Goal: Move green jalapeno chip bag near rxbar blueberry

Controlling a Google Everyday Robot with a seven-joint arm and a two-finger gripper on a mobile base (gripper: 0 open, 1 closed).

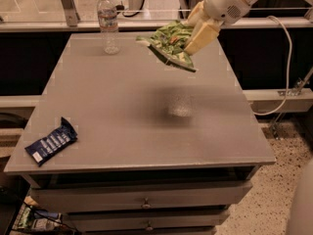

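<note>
a grey bench fills the middle of the scene, its flat top carrying two items. drawers are stacked below its front edge, each with a small knob. over the far right corner a white robot arm reaches in from the upper right, and a pale cable loops down behind it past the bench's right edge. the green jalapeno chip bag, crinkled and light green with white print, hangs in the air above the far half of the bench, right of centre. it is tilted, with its lower end pointing toward the right front, and it touches nothing on the top. the claw is clamped on the bag's right side, its cream fingers pinching the packet between them. a soft dark shadow lies on the bench top beneath the bag, near the centre. a clear plastic water bottle with a white cap stands upright near the far edge, left of centre, well apart from the bag. the rxbar blueberry, a small dark blue wrapper with white print, lies flat near the left front corner, angled to the edges. it is well apart from both the bottle and the raised bag, with most of the bench's diagonal between bar and bag.
</note>
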